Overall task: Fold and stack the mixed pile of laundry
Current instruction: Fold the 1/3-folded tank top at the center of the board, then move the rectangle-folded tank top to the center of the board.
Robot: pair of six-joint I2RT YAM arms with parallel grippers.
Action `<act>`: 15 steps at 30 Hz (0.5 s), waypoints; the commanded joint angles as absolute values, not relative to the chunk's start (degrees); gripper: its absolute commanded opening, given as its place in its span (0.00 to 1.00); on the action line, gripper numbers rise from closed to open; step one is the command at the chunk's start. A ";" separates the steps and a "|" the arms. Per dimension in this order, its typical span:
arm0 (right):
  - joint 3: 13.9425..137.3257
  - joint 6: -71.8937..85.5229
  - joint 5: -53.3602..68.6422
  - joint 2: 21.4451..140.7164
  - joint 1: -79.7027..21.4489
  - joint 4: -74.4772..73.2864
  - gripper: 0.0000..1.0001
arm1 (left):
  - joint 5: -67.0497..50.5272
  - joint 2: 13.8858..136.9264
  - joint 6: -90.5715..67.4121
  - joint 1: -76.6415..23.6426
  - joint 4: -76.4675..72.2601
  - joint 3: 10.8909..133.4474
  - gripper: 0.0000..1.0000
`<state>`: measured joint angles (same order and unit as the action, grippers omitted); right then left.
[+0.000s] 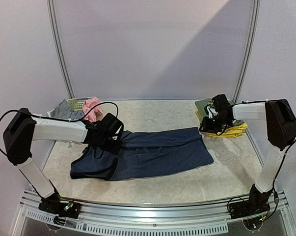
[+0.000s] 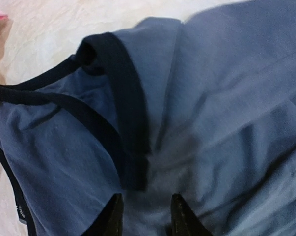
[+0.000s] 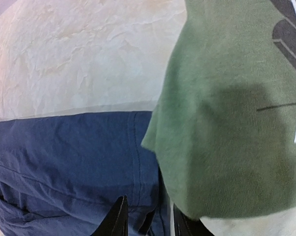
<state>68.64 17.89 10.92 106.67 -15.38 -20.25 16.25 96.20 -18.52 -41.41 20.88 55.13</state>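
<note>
The counter (image 1: 152, 110) carries everything. Across its middle lies the navy dress (image 1: 152, 155), flat, its long axis running left to right: dark-trimmed armholes at my left, hem at my right. At the back left corner sits a grey garment (image 1: 63, 110), and at the far right a green printed tee (image 3: 226, 123) lies on a yellow piece (image 1: 233, 130). A pink piece (image 1: 92, 108) lies against the small pale-green basket (image 1: 77, 103); I cannot tell what is inside it. My left end effector (image 2: 145, 216) is narrowly parted over the dress beside an armhole. My right end effector (image 3: 148, 221) is narrowly parted too, over the hem at the tee's edge.
</note>
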 commanded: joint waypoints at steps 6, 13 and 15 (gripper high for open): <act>70.40 18.07 10.72 97.81 -20.57 -22.22 0.36 | 20.46 81.39 -22.13 -45.00 22.53 53.82 0.50; 75.13 18.24 13.68 103.21 -23.46 -20.27 0.34 | 16.24 93.70 -19.49 -41.29 22.43 65.11 0.31; 76.35 18.49 14.95 105.91 -23.68 -19.61 0.33 | 15.01 97.60 -18.81 -39.93 22.61 68.08 0.29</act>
<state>73.95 17.98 12.64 100.75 -23.35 -20.60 17.74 91.07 -20.32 -42.44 22.31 63.61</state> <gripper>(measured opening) 0.341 0.308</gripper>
